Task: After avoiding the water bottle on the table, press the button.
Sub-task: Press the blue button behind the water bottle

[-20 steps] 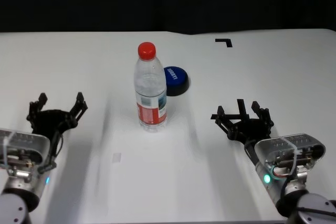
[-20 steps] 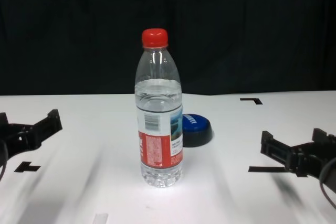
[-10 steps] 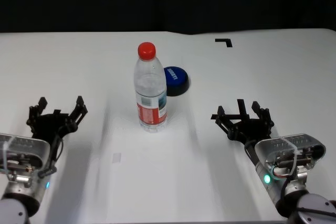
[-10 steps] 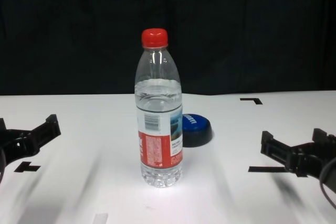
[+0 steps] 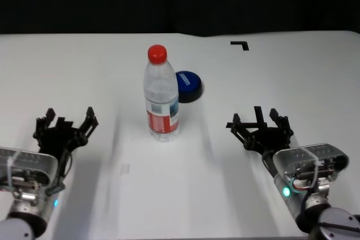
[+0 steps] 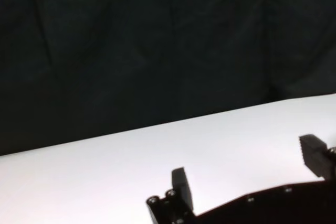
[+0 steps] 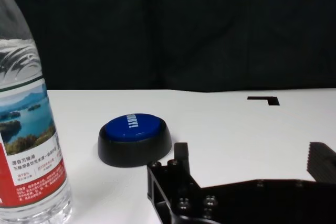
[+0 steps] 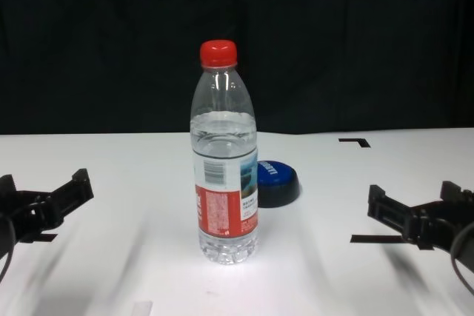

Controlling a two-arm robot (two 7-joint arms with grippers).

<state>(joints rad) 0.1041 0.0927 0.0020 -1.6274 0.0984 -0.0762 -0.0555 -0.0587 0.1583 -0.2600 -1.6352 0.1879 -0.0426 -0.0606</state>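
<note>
1. The water bottle (image 5: 162,95) is standing upright near the middle of the table (image 5: 292,71), red cap on; it is sitting directly in front of the button (image 5: 188,86) as the robot looks at it, so it is partly screening the button's left edge and blocking a straight reach from the centre.
2. The button is resting on the table just behind and to the right of the bottle, close to it but seemingly not touching; in the right wrist view its blue top is lying fully exposed, which suggests an approach from the right is passing clear of the bottle.
3. The right gripper (image 5: 260,129) is hovering low over the near right of the table, well apart from both objects; its fingers are spread wide and gripping nothing.
4. The left gripper (image 5: 64,130) is sitting at the near left, likewise wide open and empty; it is facing only bare table and dark backdrop, so the right arm looks better placed for the press.
</note>
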